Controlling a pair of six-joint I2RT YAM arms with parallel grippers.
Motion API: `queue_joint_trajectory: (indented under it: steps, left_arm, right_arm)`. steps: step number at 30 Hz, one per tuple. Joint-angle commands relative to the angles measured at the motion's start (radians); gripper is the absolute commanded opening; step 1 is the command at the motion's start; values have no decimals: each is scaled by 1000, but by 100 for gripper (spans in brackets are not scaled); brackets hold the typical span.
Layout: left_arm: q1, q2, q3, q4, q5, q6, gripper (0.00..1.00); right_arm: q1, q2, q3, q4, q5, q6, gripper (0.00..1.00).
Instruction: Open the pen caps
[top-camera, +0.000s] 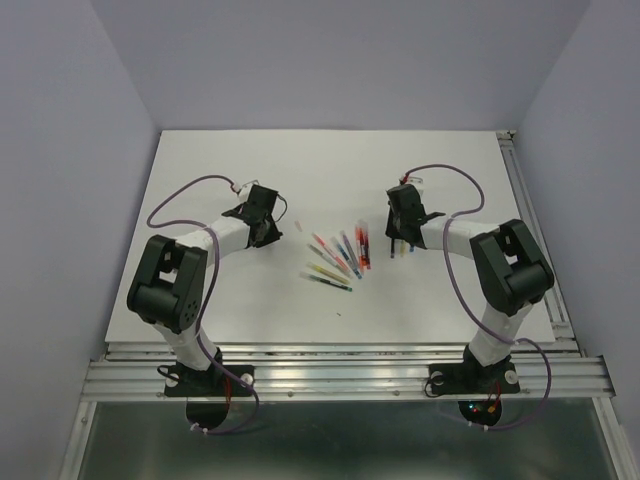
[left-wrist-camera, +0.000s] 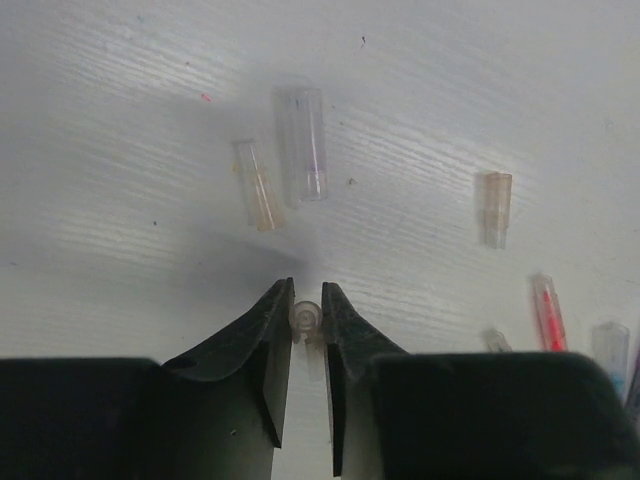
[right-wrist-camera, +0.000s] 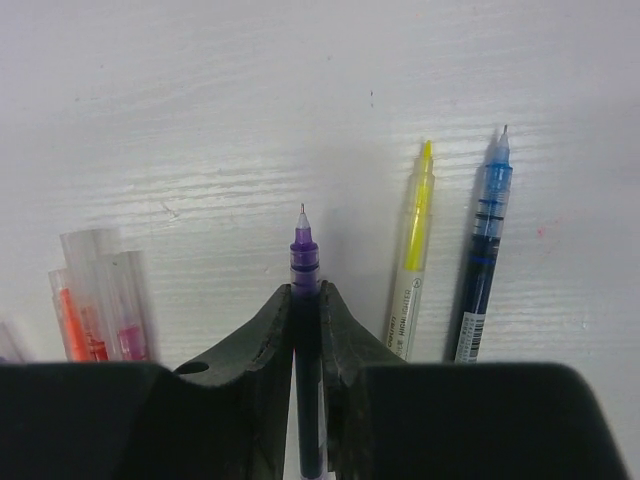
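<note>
My left gripper is shut on a small clear pen cap, seen end-on between the fingertips just above the table. Three loose pen caps lie ahead of it: a clear one, a yellowish one and a pale orange one. My right gripper is shut on an uncapped purple pen, whose tip points away from the wrist. In the top view the left gripper sits left of the pen cluster and the right gripper sits to its right.
An uncapped yellow highlighter and an uncapped blue pen lie just right of the right gripper. Capped orange and pink pens lie to its left. A red pen lies right of the left gripper. The table's metal rail runs along the right.
</note>
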Motion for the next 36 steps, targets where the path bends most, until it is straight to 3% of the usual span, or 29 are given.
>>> queue_joint_trajectory:
  steps: [1,3,5,13,17,19,20,22,23,29,36]
  left_arm:
    - [6,4,46,-20,-8,21,40]
    - [5,1,47,-17,-3,26,53]
    - [5,-4,49,-16,0,27,60]
    - [6,-43,58,-8,34,38,67]
    - [5,-108,50,6,63,50,78]
    - [5,-151,38,13,80,53,85]
    - [5,-166,33,13,81,53,88]
    - [5,-200,16,16,90,53,96]
    - [5,-236,9,19,89,53,98]
    - [5,-401,-63,42,84,35,99]
    - [5,-484,-117,47,83,24,99]
  right_arm:
    - [-6,13,63,-25,67,-1,19]
    - [-6,10,63,-26,63,-6,25]
    - [-6,2,64,-26,63,-7,28]
    - [-6,-42,75,-46,24,-22,34]
    - [-6,-93,73,-51,-15,-33,37]
    - [-6,-125,69,-59,-55,-39,53]
    - [-6,-136,69,-65,-69,-44,73]
    - [-6,-166,57,-65,-117,-50,97]
    - [-6,-175,53,-62,-129,-56,100]
    - [-3,-199,41,-60,-156,-65,100]
    - [44,-122,107,-108,-124,-76,100]
